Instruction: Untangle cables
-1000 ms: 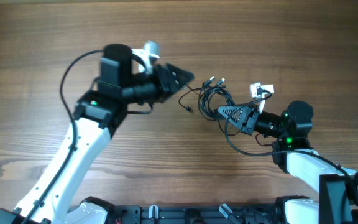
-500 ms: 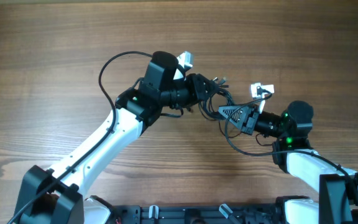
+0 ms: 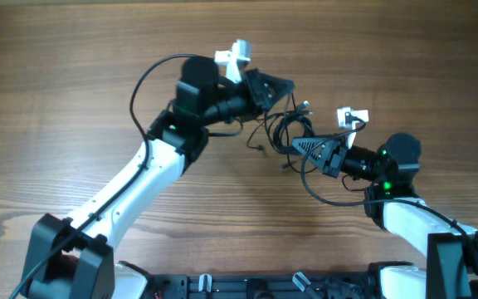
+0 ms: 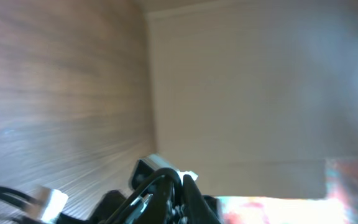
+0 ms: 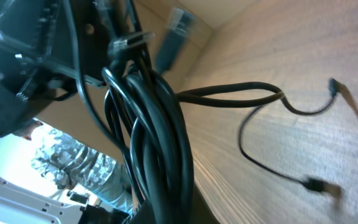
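Note:
The cables are thin dark cords in a small tangle between my two grippers, with small plug ends sticking out. My left gripper is at the far upper edge of the tangle, shut on a strand; in the left wrist view a cable runs between its fingers. My right gripper is shut on the bundle from the right. In the right wrist view the bunched cables rise from its jaws, and a loose strand trails over the table.
The wooden table extends all around. The right arm's thicker black cable loops in the air just in front of the tangle. Two small plug ends hang above the wood to the right in the right wrist view.
My left gripper reached right into the tangle, closed on a strand, then pulled it back toward the far side. The tangle has stretched a little. The right gripper has held still.

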Robot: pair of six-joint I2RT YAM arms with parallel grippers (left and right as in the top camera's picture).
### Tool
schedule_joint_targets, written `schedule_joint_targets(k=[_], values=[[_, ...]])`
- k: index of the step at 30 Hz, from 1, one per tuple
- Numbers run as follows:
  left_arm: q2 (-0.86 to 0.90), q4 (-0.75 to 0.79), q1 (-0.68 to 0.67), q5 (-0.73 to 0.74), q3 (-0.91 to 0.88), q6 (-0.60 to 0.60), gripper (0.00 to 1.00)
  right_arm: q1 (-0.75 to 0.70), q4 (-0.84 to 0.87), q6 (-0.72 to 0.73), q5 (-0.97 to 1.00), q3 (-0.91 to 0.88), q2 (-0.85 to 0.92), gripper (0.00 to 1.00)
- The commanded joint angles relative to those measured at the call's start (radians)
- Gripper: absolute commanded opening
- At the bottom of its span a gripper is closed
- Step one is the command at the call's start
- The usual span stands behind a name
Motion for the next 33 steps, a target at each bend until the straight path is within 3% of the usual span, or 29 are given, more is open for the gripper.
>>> schedule_joint_targets(k=[1, 2, 5, 6, 8, 10, 12, 17, 22, 26, 27, 29, 30, 33], values=[[-0.016, 0.171, 0.181, 0.007, 0.029, -0.238, 0.05, 0.002, -0.018, 0.002, -0.048, -0.025, 0.005, 0.04], [-0.016, 0.177, 0.214, 0.007, 0.029, -0.248, 0.08, 0.002, -0.018, 0.002, -0.048, -0.025, 0.005, 0.04], [-0.016, 0.111, 0.255, 0.013, 0.029, -0.236, 0.81, 0.002, -0.018, 0.002, -0.045, -0.025, 0.005, 0.04], [-0.016, 0.059, 0.253, 0.027, 0.029, -0.211, 0.88, 0.002, -0.018, 0.002, -0.039, -0.025, 0.005, 0.04], [-0.016, -0.053, 0.230, 0.097, 0.029, -0.090, 0.94, 0.002, -0.018, 0.002, -0.029, -0.025, 0.005, 0.04], [-0.016, -0.222, 0.179, 0.167, 0.029, 0.051, 0.88, 0.002, -0.018, 0.002, -0.028, -0.025, 0.005, 0.04], [-0.016, -0.335, 0.135, 0.160, 0.029, 0.100, 0.81, 0.002, -0.018, 0.002, -0.026, -0.025, 0.005, 0.05], [-0.016, -0.580, 0.020, -0.011, 0.029, 0.106, 0.75, 0.002, -0.018, 0.002, -0.030, -0.025, 0.005, 0.05], [-0.016, -0.551, -0.057, -0.129, 0.029, 0.097, 0.64, 0.002, -0.018, 0.002, -0.031, -0.025, 0.005, 0.04], [-0.016, -0.354, -0.062, -0.129, 0.029, 0.097, 0.50, 0.002, -0.018, 0.002, -0.036, -0.025, 0.005, 0.05], [-0.016, -0.295, -0.062, -0.129, 0.029, 0.097, 0.43, 0.002, -0.018, 0.002, -0.039, -0.025, 0.005, 0.05], [-0.016, -0.198, -0.062, -0.130, 0.029, 0.077, 0.12, 0.002, -0.018, 0.002, -0.042, -0.025, 0.005, 0.04], [-0.016, -0.178, -0.060, -0.130, 0.029, 0.062, 0.04, 0.002, -0.018, 0.002, -0.041, -0.025, 0.005, 0.04], [-0.016, -0.103, -0.013, -0.130, 0.029, 0.015, 0.04, 0.002, -0.018, 0.002, -0.055, -0.025, 0.005, 0.04]])
